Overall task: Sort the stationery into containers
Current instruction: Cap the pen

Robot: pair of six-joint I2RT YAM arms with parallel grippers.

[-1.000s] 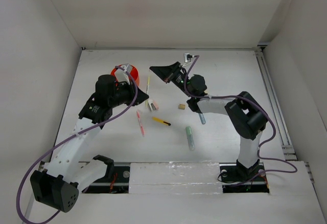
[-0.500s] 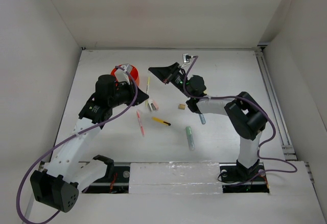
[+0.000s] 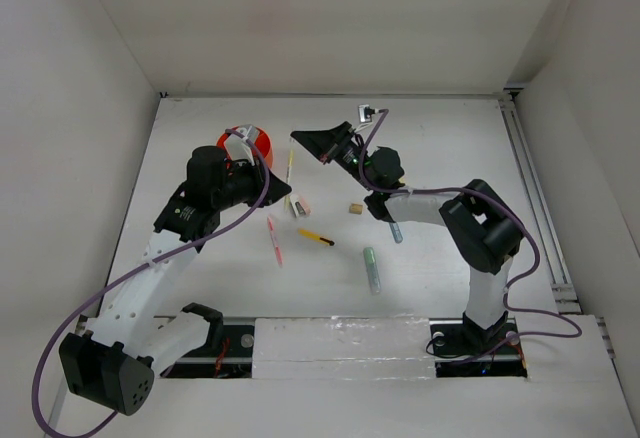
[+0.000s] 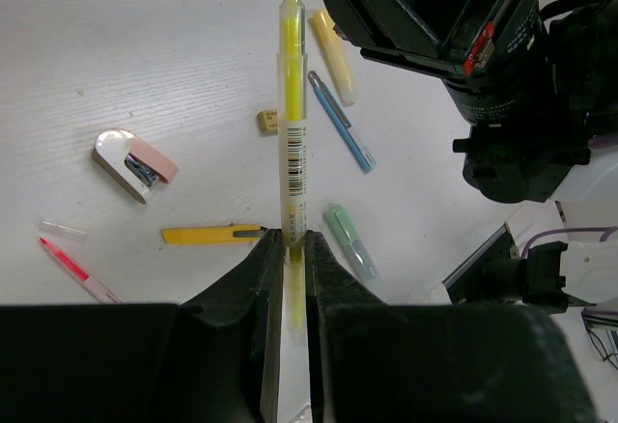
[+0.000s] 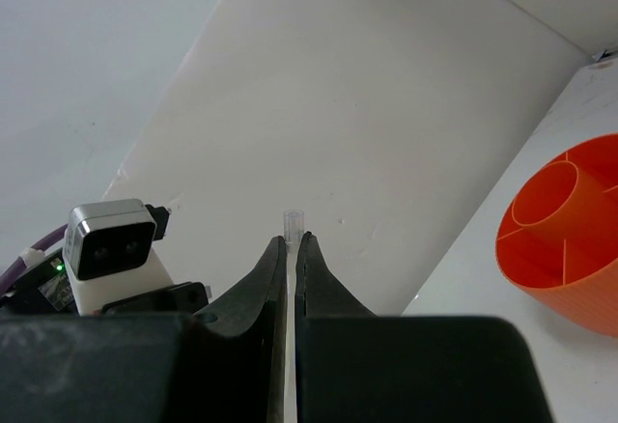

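My left gripper [image 4: 293,239] is shut on the lower end of a slim yellow highlighter [image 4: 293,104], whose bare tip points away from the camera. From above, this highlighter [image 3: 290,166] sticks out of the left gripper [image 3: 288,194] toward the right gripper [image 3: 296,136]. The right gripper [image 5: 292,238] is shut on a small clear cap [image 5: 293,220], held in the air. The orange divided cup [image 3: 250,143] stands just left of both grippers; its rim [image 5: 565,239] shows at the right of the right wrist view. It looks empty in the parts that show.
On the table lie a pink pen [image 3: 274,241], a yellow-black utility knife [image 3: 316,237], a pale green marker [image 3: 372,269], a grey-blue pen [image 3: 395,230], a tan eraser [image 3: 355,208], a pale yellow marker [image 4: 333,44] and a white-pink piece [image 4: 135,164]. White walls enclose the table.
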